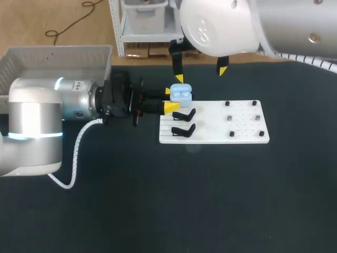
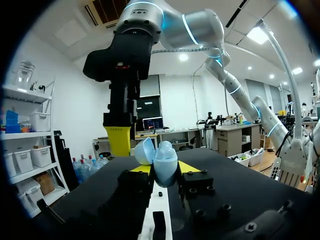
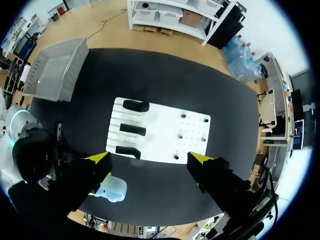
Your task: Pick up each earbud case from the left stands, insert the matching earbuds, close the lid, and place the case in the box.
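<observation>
Earbuds can be seen inside the earbud case (image 1: pixel 180 95), and the right arm's bulky white body covers the table beyond the far edge of the white board (image 1: pixel 242 129). In the right wrist view the left arm's fingers are mostly hidden behind a dark finger. The left gripper (image 1: pixel 169 99) lies level at the board's left far corner, clenched on the case from both sides. The right gripper (image 1: pixel 201 74) hangs above the board's far edge, pointing down, fingers spread wide and holding nothing. The case is pale blue and rounded with its lid swung open, just beyond the black stands (image 1: pixel 184 114).
</observation>
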Tool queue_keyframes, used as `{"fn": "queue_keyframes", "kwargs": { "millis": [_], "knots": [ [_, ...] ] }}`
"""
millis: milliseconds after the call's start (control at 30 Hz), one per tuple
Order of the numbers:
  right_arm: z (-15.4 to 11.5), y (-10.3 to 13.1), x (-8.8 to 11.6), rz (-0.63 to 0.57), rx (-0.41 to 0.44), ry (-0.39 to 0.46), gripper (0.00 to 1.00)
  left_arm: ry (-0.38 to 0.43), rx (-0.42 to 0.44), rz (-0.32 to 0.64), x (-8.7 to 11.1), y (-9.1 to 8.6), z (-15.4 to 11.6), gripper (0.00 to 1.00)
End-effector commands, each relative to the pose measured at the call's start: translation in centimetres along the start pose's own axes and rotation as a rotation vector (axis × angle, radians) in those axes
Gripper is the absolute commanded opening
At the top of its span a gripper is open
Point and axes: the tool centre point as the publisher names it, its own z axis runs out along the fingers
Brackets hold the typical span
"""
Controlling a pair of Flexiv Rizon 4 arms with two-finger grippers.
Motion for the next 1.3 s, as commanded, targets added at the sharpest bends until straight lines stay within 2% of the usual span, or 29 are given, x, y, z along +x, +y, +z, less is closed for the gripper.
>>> {"fn": "queue_keyframes", "kwargs": {
  "millis": [33, 467, 667, 833, 967, 1067, 1200, 1300],
  "knots": [
    [0.4, 0.3, 1.0, -0.005, -0.007, -0.001, 1.0, -0.002, -0.003, 0.003, 0.1, -0.1, 0.0, 0.0],
    [-0.7, 1.2, 3.4, -0.02, -0.009, -0.02, 1.0, -0.002, -0.003, 0.003, 0.1, -0.1, 0.0, 0.0],
    [-3.2, -0.2, 3.2, 0.048, 0.05, -0.135, 1.0, -0.002, -0.003, 0.003, 0.1, -0.1, 0.0, 0.0],
    [-6.8, -0.5, 3.6, 0.012, 0.095, -0.235, 1.0, -0.002, -0.003, 0.003, 0.1, -0.1, 0.0, 0.0],
    [-9.3, -0.5, 4.6, -0.056, 0.052, -0.308, 1.0, -0.002, -0.003, 0.003, 0.1, -0.1, 0.0, 0.0],
    [-10.5, -0.5, 5.5, -0.134, -0.024, -0.348, 1.0, 0.0, -0.006, 0.001, -1.1, -0.2, -0.1, 0.0],
    [-11.1, -0.6, 6.7, -0.245, -0.105, -0.382, 1.0, -0.009, -0.079, -0.049, -2.6, -0.1, -0.6, 0.0],
    [-11.4, -0.9, 7.6, -0.307, -0.146, -0.404, 1.0, 0.016, -0.159, -0.092, -3.5, -0.2, -1.4, 0.0]
  ]
}}
